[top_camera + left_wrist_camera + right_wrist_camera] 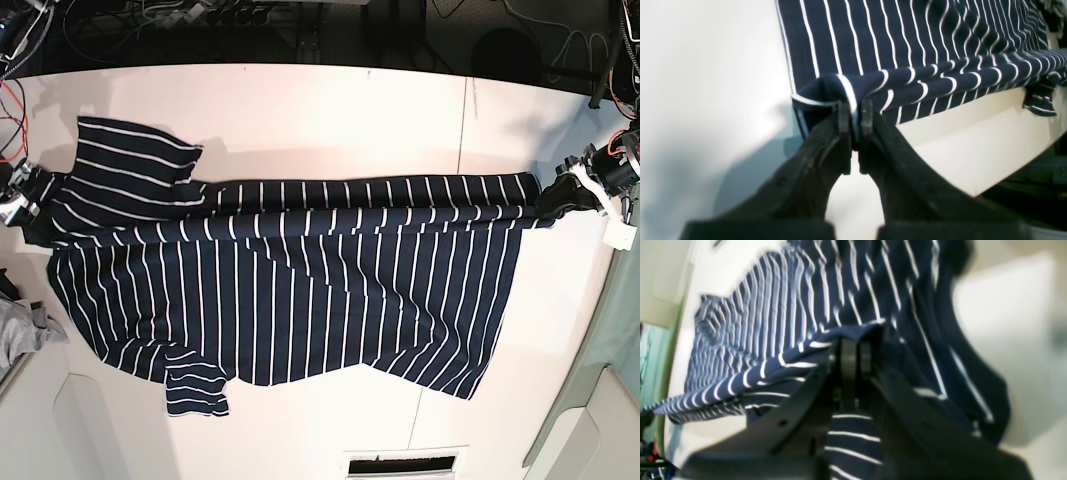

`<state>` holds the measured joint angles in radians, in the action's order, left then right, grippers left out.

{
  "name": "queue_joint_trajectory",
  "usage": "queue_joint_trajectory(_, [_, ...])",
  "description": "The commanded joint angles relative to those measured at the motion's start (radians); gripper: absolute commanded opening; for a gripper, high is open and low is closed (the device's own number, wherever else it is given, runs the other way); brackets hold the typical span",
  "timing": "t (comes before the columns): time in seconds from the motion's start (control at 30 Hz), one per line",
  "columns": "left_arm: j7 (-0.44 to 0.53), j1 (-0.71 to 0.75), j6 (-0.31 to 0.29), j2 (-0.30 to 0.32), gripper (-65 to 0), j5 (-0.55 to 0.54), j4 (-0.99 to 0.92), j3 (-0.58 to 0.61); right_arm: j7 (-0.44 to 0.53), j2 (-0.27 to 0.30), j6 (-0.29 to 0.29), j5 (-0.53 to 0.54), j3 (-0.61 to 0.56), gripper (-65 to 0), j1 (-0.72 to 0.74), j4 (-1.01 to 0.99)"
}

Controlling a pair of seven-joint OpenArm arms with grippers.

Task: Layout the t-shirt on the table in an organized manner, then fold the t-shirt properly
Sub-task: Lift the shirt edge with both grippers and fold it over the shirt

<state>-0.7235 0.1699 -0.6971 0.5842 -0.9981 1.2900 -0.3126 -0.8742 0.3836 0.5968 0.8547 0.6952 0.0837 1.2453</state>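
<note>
Across the white tabletop (320, 110) the t-shirt (300, 290) hangs stretched between left claw (855, 115) and right claw (853, 356), each clamped on fabric; layout is underway, lower half rumpled, no fold yet made.

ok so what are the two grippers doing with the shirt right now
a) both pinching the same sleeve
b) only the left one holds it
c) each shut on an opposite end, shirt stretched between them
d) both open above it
c: the left gripper is shut on a fold of the shirt at one end, the right gripper is shut on the other end, and the fabric runs taut between them across the table.
</note>
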Motion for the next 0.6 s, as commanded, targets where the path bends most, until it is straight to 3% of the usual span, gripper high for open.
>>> queue_joint_trajectory(0.0, [0.034,-0.025,-0.001,0.025,-65.0,0.008,-0.005,0.004,0.041,0.027,-0.006,0.001,-0.005,-65.0,0.035,-0.006])
queue_joint_trajectory(0.13, [0.130,-0.075,-0.001,0.025,-65.0,0.086,-0.056,0.087,0.083,0.023,-0.006,-0.058,-0.080,-65.0,0.109,-0.073])
queue_joint_trajectory(0.23, [0.193,-0.095,-0.001,0.019,-65.0,0.127,-0.065,0.125,0.085,0.020,-0.006,-0.077,-0.138,-36.2,0.124,-0.087])
queue_joint_trajectory(0.27, [0.192,-0.104,-0.001,0.011,-65.0,0.138,-0.065,0.125,0.085,0.020,-0.006,-0.077,-0.152,-31.7,0.124,-0.085])
queue_joint_trajectory(0.4, [0.192,-0.122,-0.001,0.000,-65.0,0.166,-0.065,0.125,0.030,0.020,-0.010,-0.073,-0.136,-31.4,0.116,-0.066])
queue_joint_trajectory(0.57, [0.172,-0.116,-0.001,0.000,-65.0,0.177,-0.065,0.125,-0.021,0.020,-0.010,-0.035,-0.029,-31.4,0.012,0.021])
